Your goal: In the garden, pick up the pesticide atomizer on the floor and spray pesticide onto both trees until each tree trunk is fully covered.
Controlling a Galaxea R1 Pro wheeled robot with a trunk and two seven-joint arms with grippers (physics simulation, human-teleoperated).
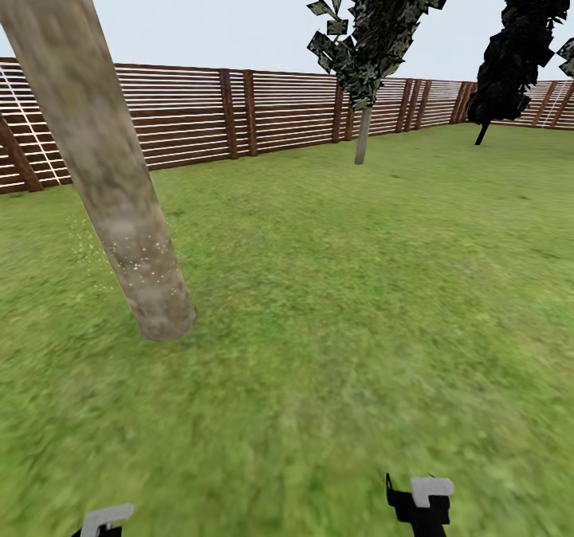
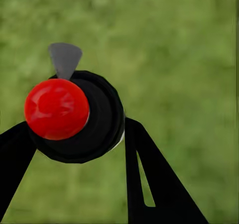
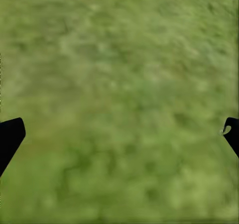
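Near trunk [image 1: 119, 202]: fat grey-tan column leaning across the head view from 11 o'clock down to its base at about 8 o'clock on the grass [image 1: 335, 298]; pale whitish specks [image 1: 143, 262] dusted on its lower part, a few more drifting just left of it

Second tree [image 1: 368, 51]: way back at 1 o'clock near the slat fence [image 1: 199, 111]; thin pale trunk, blocky dark green foliage up top

Dark conifer [image 1: 514, 51]: near-black, far off at 2 o'clock by the fence corner

Atomizer [image 2: 74, 117]: sitting right in the left gripper [image 2: 74, 134], seen end-on in the left wrist view; black round body with a red knob, grey nozzle bit poking out at 12 o'clock; black fingers [image 2: 149, 179] pinching it from both sides; lawn blurred behind it

Right gripper [image 3: 119, 134]: fingers spread wide, just the dark tips at 9 and 3 o'clock of the right wrist view; plain grass between them

Head view bottom edge: bits of both arms peeking in at 7 and 5 o'clock
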